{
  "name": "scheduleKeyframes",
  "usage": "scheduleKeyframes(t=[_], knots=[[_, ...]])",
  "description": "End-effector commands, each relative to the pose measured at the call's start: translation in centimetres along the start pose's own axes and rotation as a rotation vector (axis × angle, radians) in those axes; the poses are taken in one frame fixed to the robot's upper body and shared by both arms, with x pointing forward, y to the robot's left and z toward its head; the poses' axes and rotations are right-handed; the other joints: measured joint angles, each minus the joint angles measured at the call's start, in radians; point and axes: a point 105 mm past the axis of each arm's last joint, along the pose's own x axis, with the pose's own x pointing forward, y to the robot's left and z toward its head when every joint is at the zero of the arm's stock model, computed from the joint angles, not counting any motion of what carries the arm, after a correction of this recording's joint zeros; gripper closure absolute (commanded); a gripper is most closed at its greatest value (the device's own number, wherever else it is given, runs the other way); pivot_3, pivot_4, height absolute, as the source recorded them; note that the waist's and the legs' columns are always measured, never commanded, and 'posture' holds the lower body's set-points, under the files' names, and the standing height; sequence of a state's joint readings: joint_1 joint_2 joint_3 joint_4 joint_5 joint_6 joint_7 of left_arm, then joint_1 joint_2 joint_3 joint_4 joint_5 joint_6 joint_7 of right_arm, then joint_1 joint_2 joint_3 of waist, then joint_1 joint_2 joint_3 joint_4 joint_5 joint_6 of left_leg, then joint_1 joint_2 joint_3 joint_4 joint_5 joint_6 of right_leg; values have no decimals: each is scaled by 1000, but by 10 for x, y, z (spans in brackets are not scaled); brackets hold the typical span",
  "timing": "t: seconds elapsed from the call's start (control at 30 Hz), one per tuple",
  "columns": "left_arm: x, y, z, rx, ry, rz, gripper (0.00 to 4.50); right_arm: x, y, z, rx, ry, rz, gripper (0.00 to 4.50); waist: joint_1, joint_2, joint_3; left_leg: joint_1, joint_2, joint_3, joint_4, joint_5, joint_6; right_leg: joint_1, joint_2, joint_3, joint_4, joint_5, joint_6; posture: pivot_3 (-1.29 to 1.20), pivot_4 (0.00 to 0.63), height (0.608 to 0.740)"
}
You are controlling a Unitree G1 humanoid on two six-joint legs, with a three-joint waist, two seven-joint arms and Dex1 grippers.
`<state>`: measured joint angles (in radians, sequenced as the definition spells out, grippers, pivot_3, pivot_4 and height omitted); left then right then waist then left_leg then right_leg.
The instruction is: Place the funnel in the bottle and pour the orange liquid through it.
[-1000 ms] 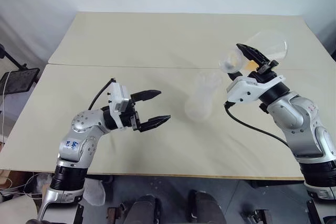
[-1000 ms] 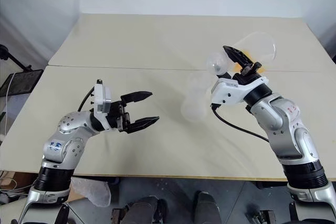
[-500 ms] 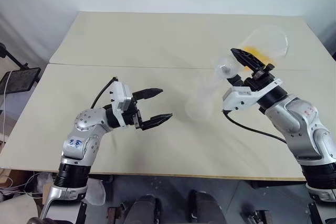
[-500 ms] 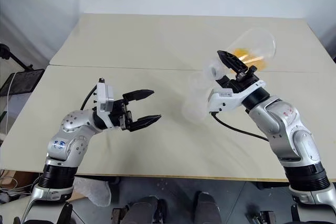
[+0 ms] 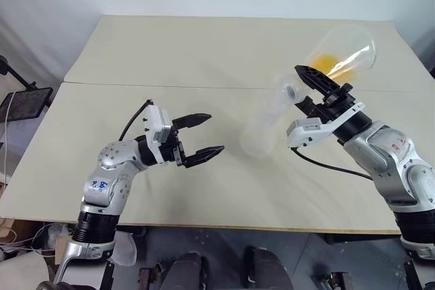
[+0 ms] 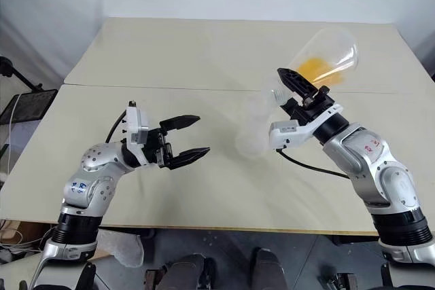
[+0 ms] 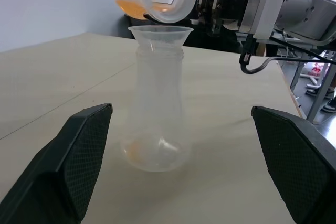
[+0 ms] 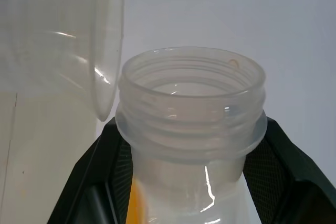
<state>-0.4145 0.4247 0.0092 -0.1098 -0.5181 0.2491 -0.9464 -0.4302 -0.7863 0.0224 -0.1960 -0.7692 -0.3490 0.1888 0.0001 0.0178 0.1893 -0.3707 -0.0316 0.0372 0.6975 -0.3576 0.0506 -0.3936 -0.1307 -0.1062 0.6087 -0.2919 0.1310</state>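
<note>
2 grippers in view: right gripper (image 5: 314,94), right of centre, clenches the tilted clear flask (image 5: 340,56) holding orange liquid (image 5: 325,66). Funnel (image 7: 160,36) sits in the bottle (image 7: 157,119), centre frame. Left gripper (image 5: 200,137) hangs released, centre-left. Pouring step; next likely needs more tilt over the funnel.
</note>
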Motion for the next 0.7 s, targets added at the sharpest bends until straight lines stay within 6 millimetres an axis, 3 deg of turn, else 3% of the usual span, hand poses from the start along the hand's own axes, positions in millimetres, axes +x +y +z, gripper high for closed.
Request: scheduleKeyframes(t=[0.03,0.7], knots=[[3,-2,10,43,-26,-10,0,1,-24,-6,-91,14,-84,2065,0,0,0,0,0,0,0,0,0,0,0,0,0,0,0,0,150,740],[5,-2,12,42,-36,-10,0,2,-24,-4,-175,4,-81,2065,0,0,0,0,0,0,0,0,0,0,0,0,0,0,0,0,150,740]])
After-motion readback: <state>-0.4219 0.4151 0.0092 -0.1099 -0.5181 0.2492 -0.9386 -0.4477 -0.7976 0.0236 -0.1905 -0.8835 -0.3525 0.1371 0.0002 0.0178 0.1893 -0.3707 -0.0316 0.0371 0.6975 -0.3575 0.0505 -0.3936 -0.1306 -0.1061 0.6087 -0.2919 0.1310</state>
